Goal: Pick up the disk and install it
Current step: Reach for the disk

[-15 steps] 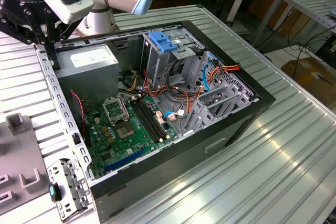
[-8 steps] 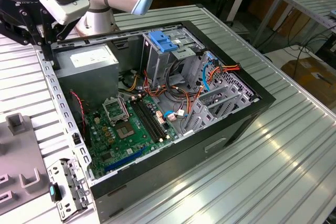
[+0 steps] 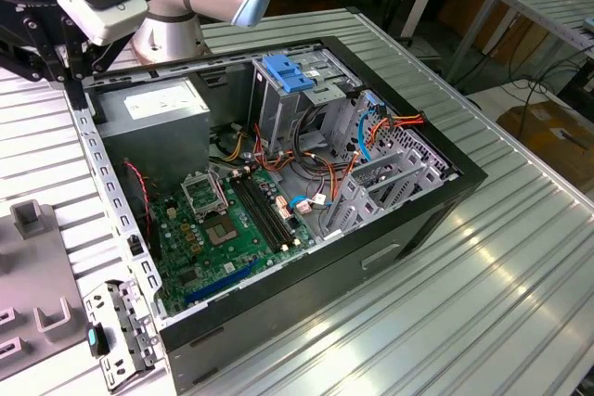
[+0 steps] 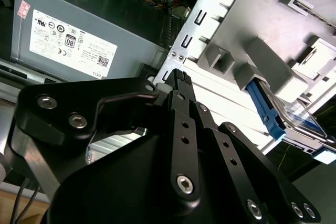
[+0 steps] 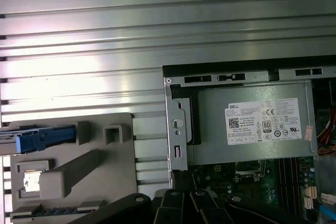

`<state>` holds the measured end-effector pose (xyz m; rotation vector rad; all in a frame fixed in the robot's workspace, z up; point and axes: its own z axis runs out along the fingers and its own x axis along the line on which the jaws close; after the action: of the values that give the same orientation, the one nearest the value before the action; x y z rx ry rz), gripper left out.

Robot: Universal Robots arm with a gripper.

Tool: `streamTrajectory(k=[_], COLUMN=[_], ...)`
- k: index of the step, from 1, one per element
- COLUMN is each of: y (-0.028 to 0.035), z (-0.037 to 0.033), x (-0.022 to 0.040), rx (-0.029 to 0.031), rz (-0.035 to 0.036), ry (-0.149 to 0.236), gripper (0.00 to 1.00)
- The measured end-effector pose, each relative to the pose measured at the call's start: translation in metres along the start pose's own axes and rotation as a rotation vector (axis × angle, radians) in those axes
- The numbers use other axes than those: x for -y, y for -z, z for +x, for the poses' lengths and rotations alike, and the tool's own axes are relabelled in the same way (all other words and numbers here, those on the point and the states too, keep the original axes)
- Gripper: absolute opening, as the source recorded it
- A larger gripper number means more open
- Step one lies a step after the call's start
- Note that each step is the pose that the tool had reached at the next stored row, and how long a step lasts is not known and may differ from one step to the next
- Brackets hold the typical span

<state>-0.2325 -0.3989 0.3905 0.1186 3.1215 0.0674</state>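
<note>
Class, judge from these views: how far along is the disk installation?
Done: nothing visible yet. In hand: the black gripper hangs beside the open black computer case. Left: the flat silver disk with blue rails lies in a grey holder outside it, not picked up or installed.

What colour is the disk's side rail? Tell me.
Blue. The side rail of the disk shows best in the second wrist view.

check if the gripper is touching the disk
Apart. In the first wrist view the gripper sits clear of the disk, with bare grey holder between them.
</note>
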Motion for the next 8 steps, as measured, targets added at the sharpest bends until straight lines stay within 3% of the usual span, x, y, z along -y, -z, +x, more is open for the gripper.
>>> streamTrajectory(k=[8], y=[0.0], z=[0.0076], x=[0.0006], rx=[-0.0002], rz=[0.0001], ry=[0.0], gripper=[0.11])
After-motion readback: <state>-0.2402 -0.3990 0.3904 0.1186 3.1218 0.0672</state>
